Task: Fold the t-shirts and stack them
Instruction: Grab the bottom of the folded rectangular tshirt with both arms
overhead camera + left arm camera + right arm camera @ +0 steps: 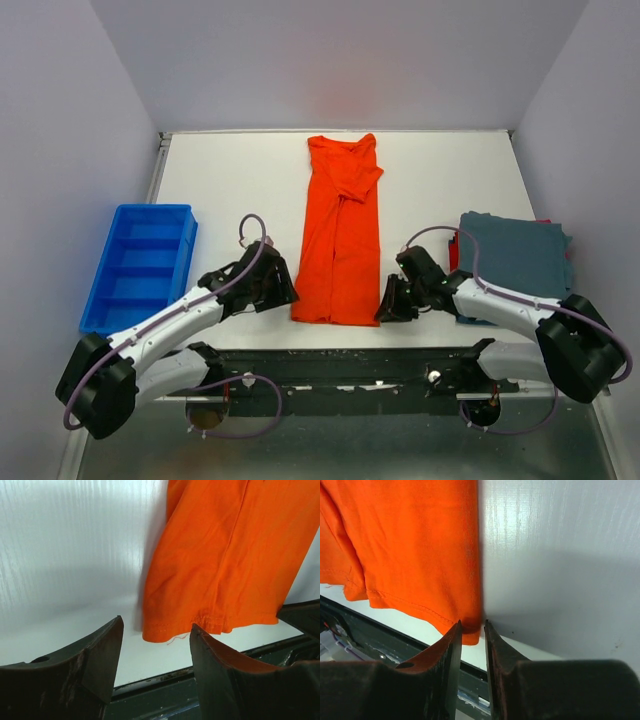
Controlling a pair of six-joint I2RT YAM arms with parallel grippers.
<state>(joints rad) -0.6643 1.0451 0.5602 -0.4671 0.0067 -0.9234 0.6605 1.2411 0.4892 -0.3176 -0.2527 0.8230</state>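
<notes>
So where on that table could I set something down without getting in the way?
Bare table lies between the blue bin and the orange shirt, and at the far right, behind the folded stack. Crowded: the near edge, where the left end effector and right end effector flank the shirt's hem.

Orange-red t-shirt (340,235): soft matt cloth, fine knit, stitched hem, loose thread at corner.
Stacked t-shirts (515,255): matt cloth, dark teal on top.
Surface (230,170): white, smooth, faint ribbing, slight sheen.
Bin (140,265): rigid blue plastic, mild gloss.
Left hand (156,625), right hand (472,625): dark matt plastic fingers (95,655), scuffed, worn at edges.
Arm shells (170,325): white and black plastic, smooth.
Cables (252,216): purple, smooth sheath.
</notes>
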